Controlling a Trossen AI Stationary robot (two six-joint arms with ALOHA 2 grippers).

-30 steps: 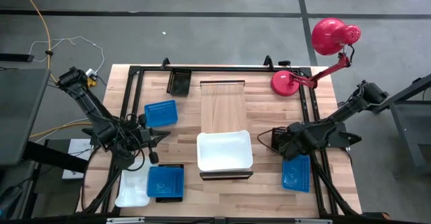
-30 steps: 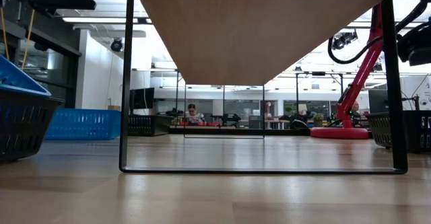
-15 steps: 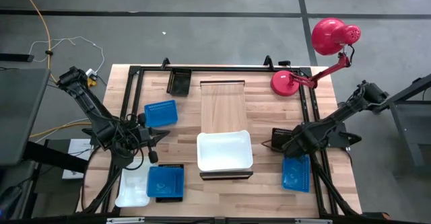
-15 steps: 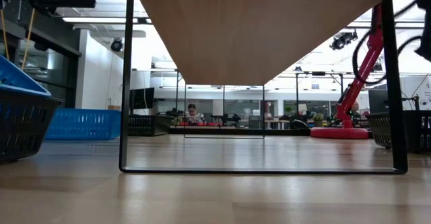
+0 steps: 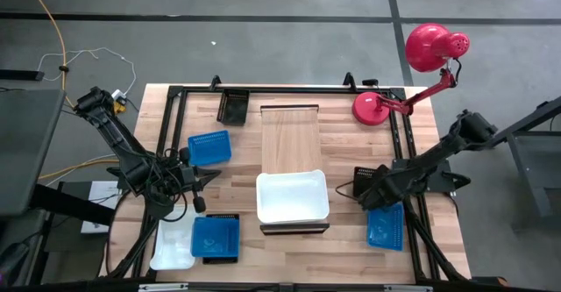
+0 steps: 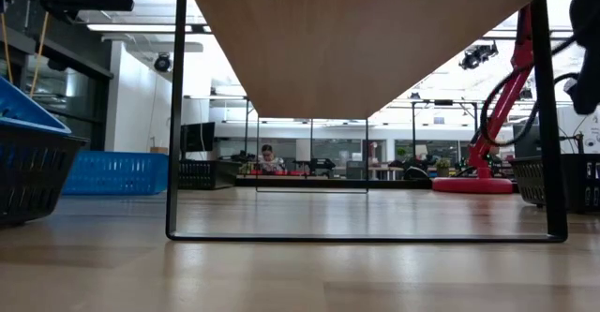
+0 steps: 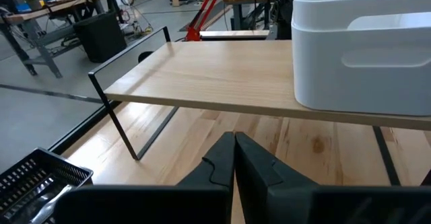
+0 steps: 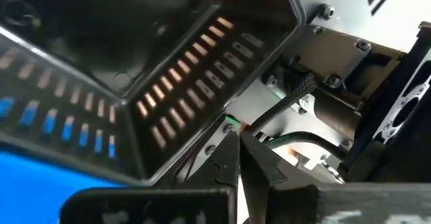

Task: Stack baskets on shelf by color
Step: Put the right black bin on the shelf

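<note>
Right pincer (image 8: 237, 158), fingers pressed together, lies against a small black mesh plastic basket (image 5: 366, 181); left pincer (image 7: 234, 158) likewise closed, empty.

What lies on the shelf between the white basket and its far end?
Nothing: in the high view the shelf is bare wood beyond the white basket.

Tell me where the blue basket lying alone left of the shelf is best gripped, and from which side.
Probably on a long rim wall of the blue basket, pinched from above. It lies flat and open side up on the table, apart from the others, so its thin upright walls are free all round. The edge facing the left tool looks nearest. That tool is shut now and would need to open first.
</note>
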